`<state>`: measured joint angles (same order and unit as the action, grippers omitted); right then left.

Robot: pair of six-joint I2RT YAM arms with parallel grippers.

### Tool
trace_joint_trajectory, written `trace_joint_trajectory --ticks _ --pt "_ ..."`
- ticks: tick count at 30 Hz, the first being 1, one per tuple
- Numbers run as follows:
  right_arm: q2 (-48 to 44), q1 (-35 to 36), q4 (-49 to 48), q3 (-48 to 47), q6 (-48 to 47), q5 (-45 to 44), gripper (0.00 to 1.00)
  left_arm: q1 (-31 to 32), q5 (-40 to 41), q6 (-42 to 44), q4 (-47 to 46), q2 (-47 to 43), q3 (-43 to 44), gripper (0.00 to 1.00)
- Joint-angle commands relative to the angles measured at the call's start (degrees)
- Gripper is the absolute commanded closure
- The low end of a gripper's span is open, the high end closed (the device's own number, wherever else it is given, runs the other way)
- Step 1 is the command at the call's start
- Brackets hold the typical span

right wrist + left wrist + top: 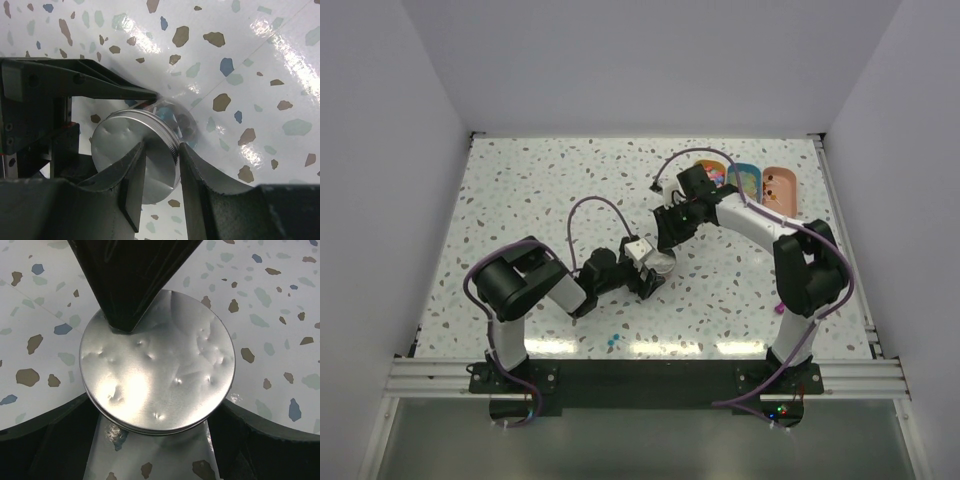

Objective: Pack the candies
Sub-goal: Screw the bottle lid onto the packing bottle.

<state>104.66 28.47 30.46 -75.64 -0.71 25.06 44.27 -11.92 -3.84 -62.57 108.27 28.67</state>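
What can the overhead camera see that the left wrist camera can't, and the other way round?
Only overhead: both whole arms, a row of trays at the table's far right, and blue specks near the arms' bases. Only left wrist: small dents across the silver lid. Both: that lid, the speckled table, and the right gripper reaching onto it, with the left gripper around the jar beneath.

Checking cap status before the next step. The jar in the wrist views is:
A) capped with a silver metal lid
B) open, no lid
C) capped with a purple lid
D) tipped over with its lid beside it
A: a dented silver lid sits on top of the clear jar, covering its mouth.
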Motion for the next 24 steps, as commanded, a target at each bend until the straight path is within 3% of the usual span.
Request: trace_joint_trajectory --ticks 1,11,24 --pt "-0.2 -0.2 1.9 -1.7 -2.0 -0.3 0.64 0.2 -0.3 -0.1 -4.3 0.8 1.6 0.16" --pt "-3.7 -0.1 3.7 2.6 -2.7 -1.9 0.77 0.3 1.8 -0.6 -3.3 1.0 1.9 0.18" --pt "-18.4 -0.2 3.2 16.3 6.0 -2.7 0.78 0.3 3.4 -0.3 -2.1 1.2 1.8 0.18"
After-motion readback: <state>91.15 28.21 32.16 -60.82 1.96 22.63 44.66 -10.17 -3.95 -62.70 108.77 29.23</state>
